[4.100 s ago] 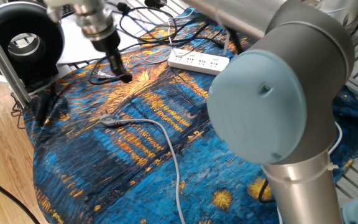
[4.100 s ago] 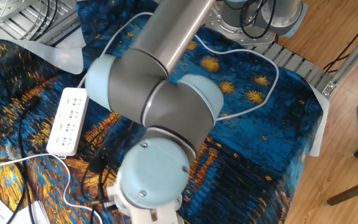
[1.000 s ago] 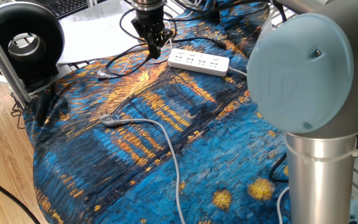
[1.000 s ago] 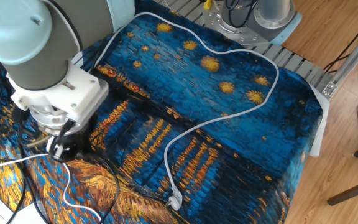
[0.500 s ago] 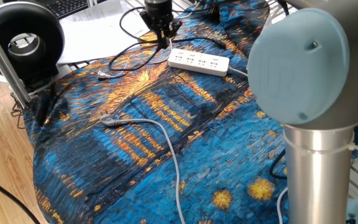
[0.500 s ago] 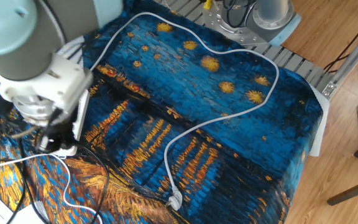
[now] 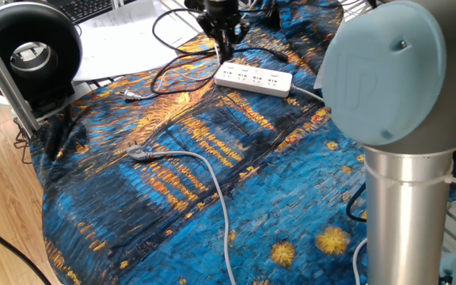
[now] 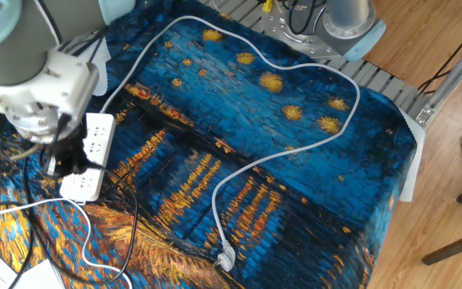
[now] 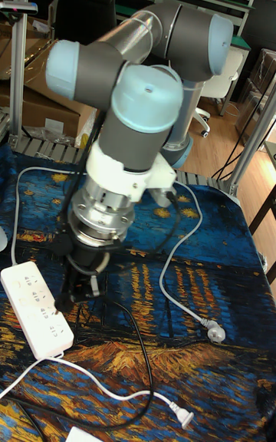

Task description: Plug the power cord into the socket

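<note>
The gripper (image 9: 67,298) hung above the near end of the socket (image 9: 34,308), its dark fingers (image 9: 77,287) clamped on the chunky black plug of the power cord (image 9: 132,338). The plug was held well above the strip's outlet face, its prongs clear of the holes. The thin black cable trailed from the plug and looped across the cloth. The socket was a long white rectangular power strip (image 8: 89,156) with paired dark outlet holes along its top, lying flat on the blue-and-orange starry tablecloth (image 8: 279,136). In one fixed view the gripper (image 7: 226,49) stood at the left end of the strip (image 7: 253,79). A grey-white cable (image 8: 247,164) ran from the strip's far end to a grey plug lying well apart from it, curving across the cloth. A thin white lead (image 9: 115,385) ran along the near edge.
</note>
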`<state>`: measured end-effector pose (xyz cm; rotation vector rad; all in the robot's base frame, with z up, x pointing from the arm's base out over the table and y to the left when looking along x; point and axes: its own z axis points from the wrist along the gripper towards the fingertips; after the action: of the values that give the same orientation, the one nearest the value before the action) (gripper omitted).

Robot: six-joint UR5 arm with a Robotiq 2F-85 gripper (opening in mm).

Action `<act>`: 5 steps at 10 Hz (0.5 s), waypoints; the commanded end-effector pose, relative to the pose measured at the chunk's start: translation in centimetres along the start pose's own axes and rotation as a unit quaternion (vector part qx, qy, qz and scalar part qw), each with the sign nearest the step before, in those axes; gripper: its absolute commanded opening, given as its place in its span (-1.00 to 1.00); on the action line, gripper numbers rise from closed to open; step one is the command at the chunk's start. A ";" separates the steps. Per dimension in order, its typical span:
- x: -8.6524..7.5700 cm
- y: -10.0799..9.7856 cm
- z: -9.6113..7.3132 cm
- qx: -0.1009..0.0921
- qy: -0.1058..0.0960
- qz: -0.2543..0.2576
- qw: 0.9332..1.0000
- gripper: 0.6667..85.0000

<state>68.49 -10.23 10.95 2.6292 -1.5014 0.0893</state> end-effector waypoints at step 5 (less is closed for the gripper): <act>-0.1 0.3 1.6 0.008 -0.023 -0.061 0.998 -0.98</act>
<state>68.48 -11.02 9.81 2.7019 -1.4019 0.0702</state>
